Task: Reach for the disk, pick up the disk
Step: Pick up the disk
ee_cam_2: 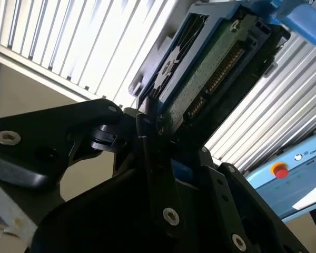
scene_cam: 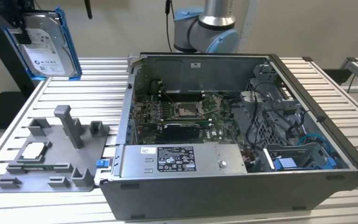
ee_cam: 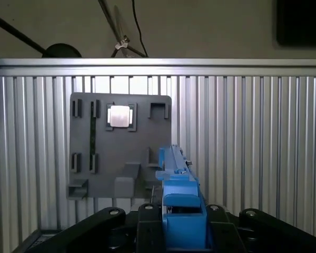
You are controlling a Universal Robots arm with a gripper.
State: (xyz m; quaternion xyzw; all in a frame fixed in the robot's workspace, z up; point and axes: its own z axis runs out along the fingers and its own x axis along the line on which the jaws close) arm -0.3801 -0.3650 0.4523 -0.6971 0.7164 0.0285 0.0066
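Blue-framed and silver-grey, the disk (scene_cam: 45, 44) hangs upright above the slatted table (scene_cam: 92, 88) at the exterior view's left, pinched at its upper end between the fingers of the gripper (scene_cam: 20, 25), where so narrow a hold might let it slip.

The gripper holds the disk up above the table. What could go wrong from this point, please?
1. The gripper seems to clamp the disk near one end, with most of it sticking out, so it might slip or tilt.
2. The disk hangs high over the slatted table, so a drop would likely damage it.
3. In the first wrist view the grey fixture plate, with a chip on it, lies below. A fall might hit them.
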